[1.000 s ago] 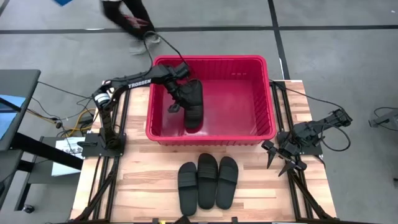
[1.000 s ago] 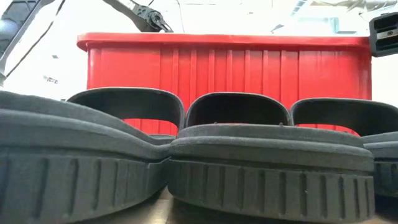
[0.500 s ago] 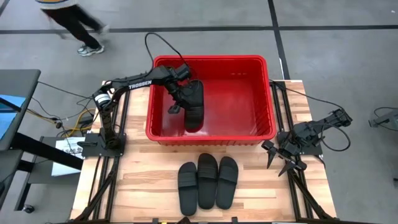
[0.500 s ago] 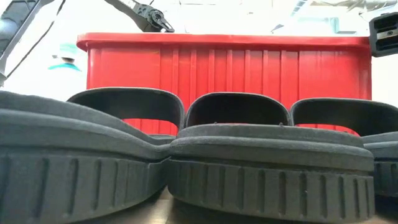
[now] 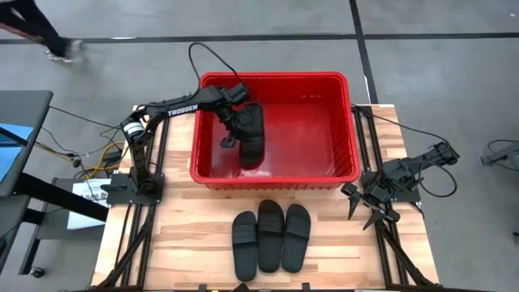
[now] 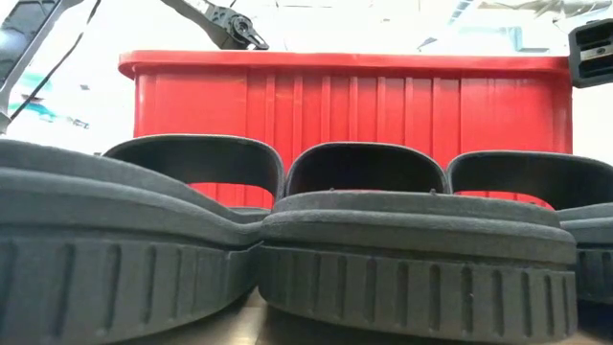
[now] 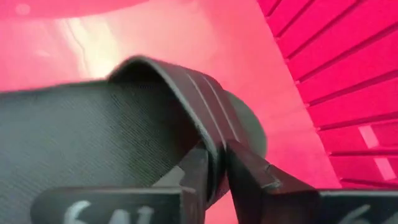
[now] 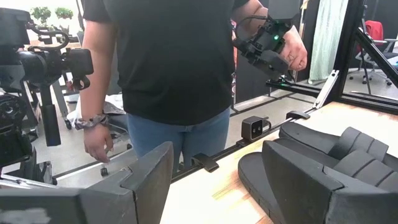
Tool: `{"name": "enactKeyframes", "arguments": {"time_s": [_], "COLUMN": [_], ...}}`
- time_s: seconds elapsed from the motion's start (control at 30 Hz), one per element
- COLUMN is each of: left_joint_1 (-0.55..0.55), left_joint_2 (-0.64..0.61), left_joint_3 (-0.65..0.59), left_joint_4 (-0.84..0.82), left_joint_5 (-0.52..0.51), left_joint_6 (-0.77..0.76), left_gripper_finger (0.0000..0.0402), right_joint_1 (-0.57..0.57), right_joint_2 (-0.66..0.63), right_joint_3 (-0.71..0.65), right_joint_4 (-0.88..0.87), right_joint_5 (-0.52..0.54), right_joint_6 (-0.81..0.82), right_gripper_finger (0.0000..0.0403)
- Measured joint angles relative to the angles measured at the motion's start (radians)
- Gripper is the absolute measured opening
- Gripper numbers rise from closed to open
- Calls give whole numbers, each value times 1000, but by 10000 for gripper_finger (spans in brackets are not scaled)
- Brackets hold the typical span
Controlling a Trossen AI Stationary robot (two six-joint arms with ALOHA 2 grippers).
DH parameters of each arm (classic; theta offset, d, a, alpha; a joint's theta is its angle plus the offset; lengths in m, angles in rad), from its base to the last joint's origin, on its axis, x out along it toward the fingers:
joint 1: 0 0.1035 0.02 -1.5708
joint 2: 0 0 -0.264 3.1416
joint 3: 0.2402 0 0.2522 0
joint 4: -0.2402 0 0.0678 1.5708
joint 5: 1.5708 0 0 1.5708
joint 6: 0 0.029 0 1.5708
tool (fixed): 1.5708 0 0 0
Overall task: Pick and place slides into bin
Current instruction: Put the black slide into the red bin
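Your left gripper (image 7: pixel 214 165) reaches into the large red slotted plastic bin (image 5: pixel 276 181), its fingers pinching the strap of one matte black rubber slide (image 5: pixel 252 134), which hangs above the floor in the bin's left part. Judged step: release of the first slide. Next move, by my reading: spread the jaws fully, lift clear of the rim. Three matching slides (image 5: pixel 271 236) lie side by side, touching, on the wooden table (image 5: pixel 195 235) just before the bin. Your right gripper (image 8: pixel 214 165) waits with fingers spread, empty, at the table's right edge.
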Motion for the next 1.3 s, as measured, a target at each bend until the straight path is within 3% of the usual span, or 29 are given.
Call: {"name": "enactKeyframes", "arguments": {"time_s": [0.43, 0.97, 1.3], "left_joint_1": [-1, -2, -13], "left_joint_2": [-1, -1, -2], "left_joint_3": [0, 2, 152], "left_joint_4": [9, -5, -145], "left_joint_5": [1, -43, -91], "left_joint_6": [-4, -24, 22], "left_gripper_finger": [116, 113, 97], "right_joint_1": [0, 0, 0], "right_joint_2": [0, 0, 0], "right_joint_3": [0, 0, 0], "right_joint_4": [0, 0, 0], "right_joint_5": [0, 0, 0], "right_joint_6": [0, 0, 0], "right_gripper_finger": [240, 240, 240]}}
